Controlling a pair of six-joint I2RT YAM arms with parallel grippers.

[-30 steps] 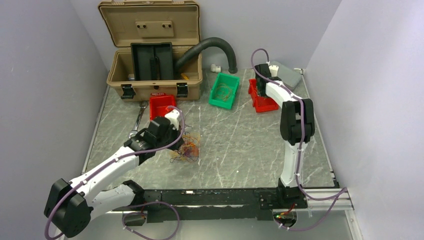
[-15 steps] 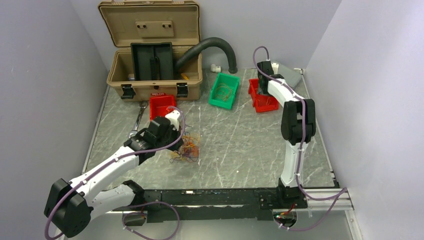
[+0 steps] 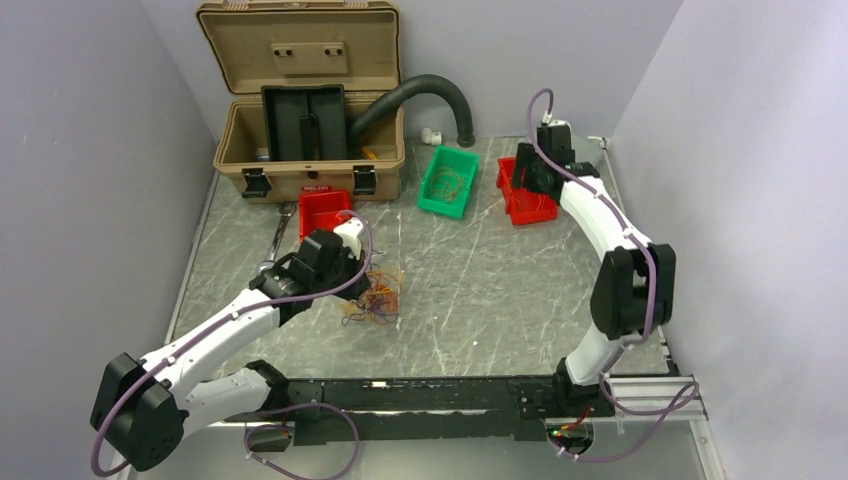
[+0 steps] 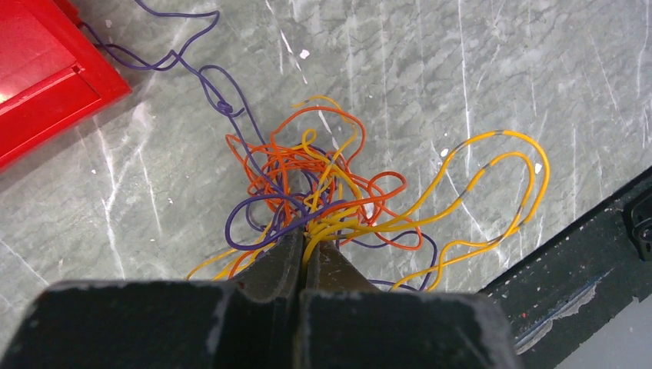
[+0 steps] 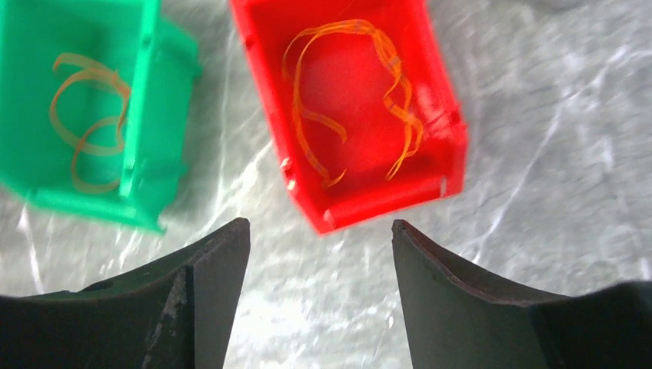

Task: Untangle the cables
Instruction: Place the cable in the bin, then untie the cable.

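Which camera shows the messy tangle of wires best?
The left wrist view: the wire tangle fills it, each orange, yellow and purple strand clear. The top view shows it only as a small clump. The right wrist view misses it.

open: table ctr (image 3: 500,290) | rear blkd: toolbox (image 3: 290,168), hose (image 3: 425,88), green bin (image 3: 441,207), R red bin (image 3: 530,213)

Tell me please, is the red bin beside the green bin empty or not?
Not empty. In the right wrist view, a thin orange wire lies in loose loops on the floor of the red bin.
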